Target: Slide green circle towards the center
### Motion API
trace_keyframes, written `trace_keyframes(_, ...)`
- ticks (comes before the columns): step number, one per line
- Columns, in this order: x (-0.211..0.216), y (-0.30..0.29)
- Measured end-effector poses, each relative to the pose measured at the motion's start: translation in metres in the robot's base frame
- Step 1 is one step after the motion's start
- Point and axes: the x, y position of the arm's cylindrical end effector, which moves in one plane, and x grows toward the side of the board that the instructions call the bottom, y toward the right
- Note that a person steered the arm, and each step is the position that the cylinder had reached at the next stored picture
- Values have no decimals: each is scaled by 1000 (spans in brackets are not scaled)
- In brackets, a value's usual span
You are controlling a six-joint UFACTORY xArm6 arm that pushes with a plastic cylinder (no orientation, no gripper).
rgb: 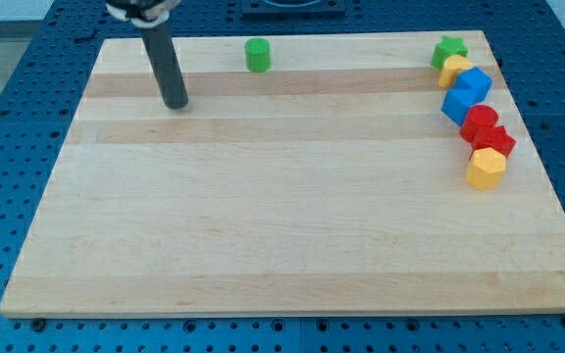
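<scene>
The green circle (257, 55) is a small green cylinder near the top edge of the wooden board (282, 226), a little left of the middle. My tip (177, 104) rests on the board to the view's left of it and slightly lower, well apart from it. The dark rod rises from the tip toward the view's top left.
A cluster of blocks lies along the view's right edge: a green star (449, 49), a yellow block (454, 69), two blue blocks (474, 85) (455, 106), a red circle (479, 122), a red block (497, 141) and a yellow hexagon (487, 169).
</scene>
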Motion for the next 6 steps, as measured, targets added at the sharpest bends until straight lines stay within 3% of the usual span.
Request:
trace_keyframes(2, -120, 24)
trace_keyframes(3, -122, 41)
trace_keyframes(6, -52, 154)
